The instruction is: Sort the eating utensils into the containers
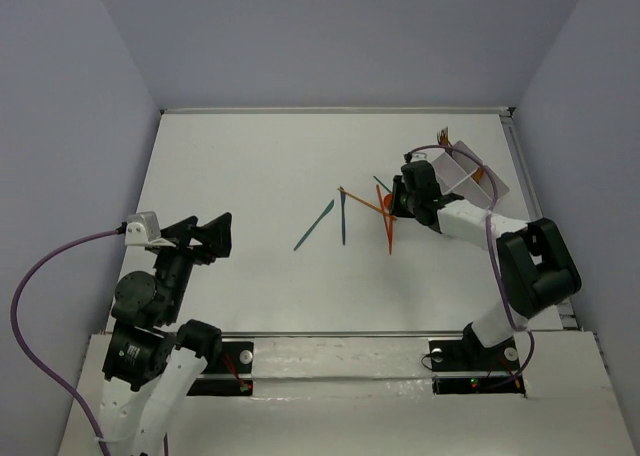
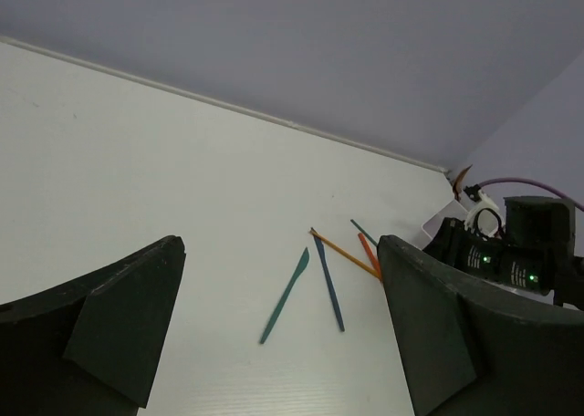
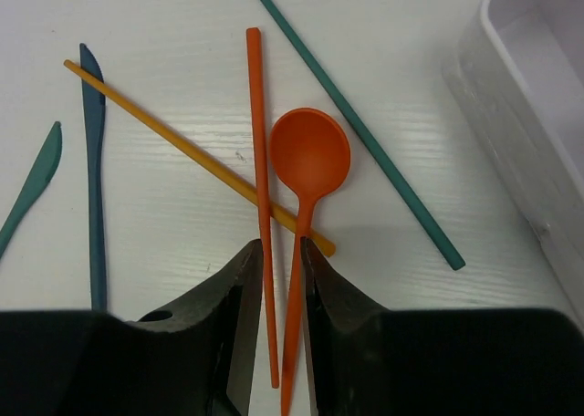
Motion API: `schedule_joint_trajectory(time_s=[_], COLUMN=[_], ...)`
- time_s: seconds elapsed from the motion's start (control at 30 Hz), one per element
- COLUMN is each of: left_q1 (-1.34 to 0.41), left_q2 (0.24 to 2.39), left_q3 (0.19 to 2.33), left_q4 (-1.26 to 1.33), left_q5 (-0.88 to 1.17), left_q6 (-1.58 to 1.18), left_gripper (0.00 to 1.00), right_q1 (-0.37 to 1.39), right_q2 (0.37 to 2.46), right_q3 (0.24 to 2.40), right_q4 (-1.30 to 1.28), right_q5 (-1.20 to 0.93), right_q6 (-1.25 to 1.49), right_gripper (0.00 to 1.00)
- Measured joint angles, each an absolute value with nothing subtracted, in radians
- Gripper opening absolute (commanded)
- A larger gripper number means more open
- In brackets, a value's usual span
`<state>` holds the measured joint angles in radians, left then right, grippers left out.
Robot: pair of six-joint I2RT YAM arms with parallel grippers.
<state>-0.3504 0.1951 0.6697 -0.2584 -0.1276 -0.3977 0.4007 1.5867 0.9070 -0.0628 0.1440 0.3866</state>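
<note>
Right wrist view: right gripper (image 3: 281, 244) down among utensils (image 3: 91, 161) beside the tray (image 3: 511, 78), toward the far right corner.
Straddles spoon (image 3: 310, 151) and orange stick (image 3: 260, 161) through a narrow slit, grip itself unclear; left gripper (image 1: 215, 234) wide apart, empty, near left edge.

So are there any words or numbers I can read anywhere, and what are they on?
No text here can be read.
Left arm's base: a small white mark, too small and blurred to read.
Spoon: no writing on it.
Tray: no writing shows.
</note>
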Motion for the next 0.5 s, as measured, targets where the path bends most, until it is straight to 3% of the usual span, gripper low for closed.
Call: schedule_joint_trajectory(time_s=[0.5], left_q1=[-0.338], left_q2=[0.206], left_q3=[0.670], left_q4=[-0.258], left_q5=[-0.124], left_q6=[-0.397], left_gripper=[0.99], right_q1=[0.401], right_q2=[1.700], right_q3=[0.964], right_q4=[-0.083], right_q5=[0.143], right_q6=[0.397], right_gripper=[0.27])
